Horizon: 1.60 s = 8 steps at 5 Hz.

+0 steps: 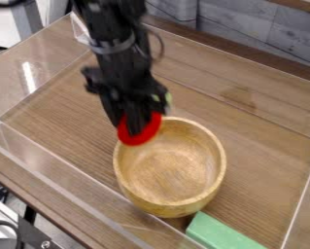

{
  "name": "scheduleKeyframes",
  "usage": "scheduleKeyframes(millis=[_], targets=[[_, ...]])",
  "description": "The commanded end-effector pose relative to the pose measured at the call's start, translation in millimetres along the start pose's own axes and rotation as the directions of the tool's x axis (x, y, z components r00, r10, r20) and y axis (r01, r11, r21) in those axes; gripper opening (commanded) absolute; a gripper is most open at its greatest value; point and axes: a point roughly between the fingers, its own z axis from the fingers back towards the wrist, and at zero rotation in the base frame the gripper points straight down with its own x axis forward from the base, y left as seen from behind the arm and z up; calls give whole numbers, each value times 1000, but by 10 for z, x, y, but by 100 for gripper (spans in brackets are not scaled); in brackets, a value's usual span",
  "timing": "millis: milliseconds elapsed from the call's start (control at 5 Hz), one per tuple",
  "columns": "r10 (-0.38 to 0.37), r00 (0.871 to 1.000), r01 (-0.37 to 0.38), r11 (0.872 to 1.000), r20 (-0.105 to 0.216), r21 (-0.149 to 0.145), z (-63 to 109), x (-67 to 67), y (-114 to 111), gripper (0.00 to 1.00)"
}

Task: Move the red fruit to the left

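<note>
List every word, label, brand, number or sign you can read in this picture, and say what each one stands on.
None: no readable text anywhere in the camera view.
The gripper, the red fruit it holds, the wooden bowl and the green block show no markings.
The wooden table and the clear walls bear no labels either.

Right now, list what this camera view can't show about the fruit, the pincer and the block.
- Red fruit: its upper part is covered by the pincer, which is shut on it; any leaf is hidden.
- Pincer fingertips: motion blur smears them.
- Green block: cut off by the bottom edge.
- Wooden bowl: near rim sits behind the glare of the clear wall.
</note>
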Motion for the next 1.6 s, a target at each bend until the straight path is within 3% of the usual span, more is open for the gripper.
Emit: scheduleKeyframes(millis=[0,400,600,800,1200,1400], targets=[[11,999,-11,1000,51,12,143,118,97,0],[-2,999,1,1000,49,15,67,29,35,0],[-12,999,12,1000,50,15,221,157,116,0],[-10,999,9,1000,44,28,338,301,253,0],[7,1000,-7,998,7,65,333,219,406,0],[50,999,-50,994,-2,95,274,199,443,0]])
